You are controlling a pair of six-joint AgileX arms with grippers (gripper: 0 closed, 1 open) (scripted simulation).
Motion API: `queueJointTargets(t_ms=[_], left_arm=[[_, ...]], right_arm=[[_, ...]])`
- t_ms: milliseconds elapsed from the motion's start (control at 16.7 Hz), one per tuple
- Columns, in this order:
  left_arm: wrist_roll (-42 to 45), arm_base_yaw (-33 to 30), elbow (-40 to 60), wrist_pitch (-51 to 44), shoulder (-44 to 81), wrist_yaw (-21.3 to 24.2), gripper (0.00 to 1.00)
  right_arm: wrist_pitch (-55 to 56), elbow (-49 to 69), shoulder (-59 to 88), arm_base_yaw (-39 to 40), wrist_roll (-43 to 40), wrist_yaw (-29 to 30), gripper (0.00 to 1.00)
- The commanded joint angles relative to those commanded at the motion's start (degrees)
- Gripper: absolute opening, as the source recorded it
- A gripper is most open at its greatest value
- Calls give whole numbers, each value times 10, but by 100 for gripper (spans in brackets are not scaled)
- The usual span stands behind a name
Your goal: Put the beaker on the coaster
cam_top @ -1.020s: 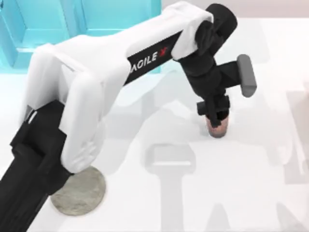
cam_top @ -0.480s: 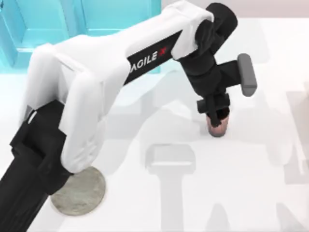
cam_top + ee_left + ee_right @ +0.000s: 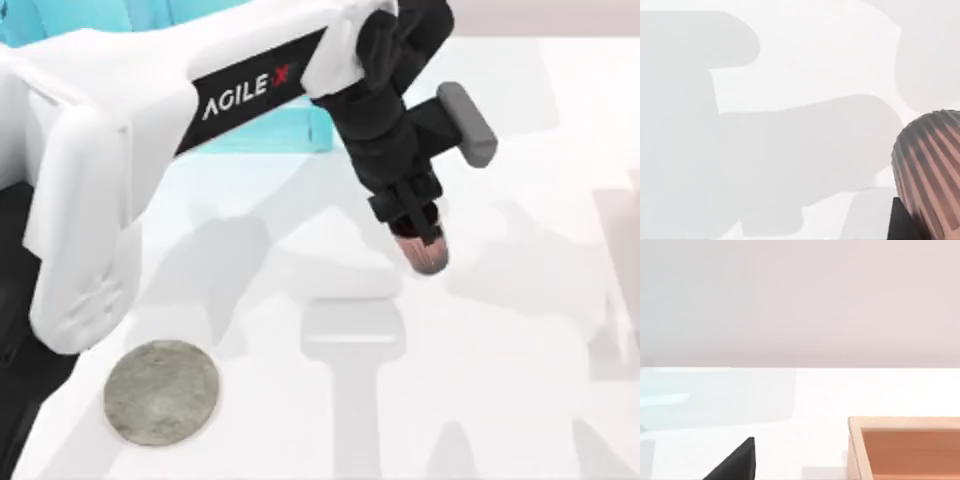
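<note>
One arm works: from above, my left end effector (image 3: 418, 238) is clamped on the beaker (image 3: 425, 256), right of the worktop's (image 3: 500, 380) centre, well apart from the coaster (image 3: 161, 392) at near left. At my left wrist, the beaker's (image 3: 932, 165) ribbed side sits close.

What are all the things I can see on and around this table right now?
beaker: one, copper-brown with ribbed sides, held off the table near the middle, tilted, in the left tool.
coaster: one, mottled grey disc, flat on the table near its front left.
box: one, orange-tan with an open top, seen from the right wrist view on the table.
panel: one, turquoise, at the back left behind the arm.
table: one, white.
left tool: one, black, shut on the beaker, on the white left arm.
</note>
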Motion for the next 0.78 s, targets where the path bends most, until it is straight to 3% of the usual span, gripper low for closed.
queueJointTargets(t_ms=[780], left_arm=[[-523, 99, -576, 62, -499, -159, 0]], right_arm=[[0, 0, 0, 0, 0, 0, 100]])
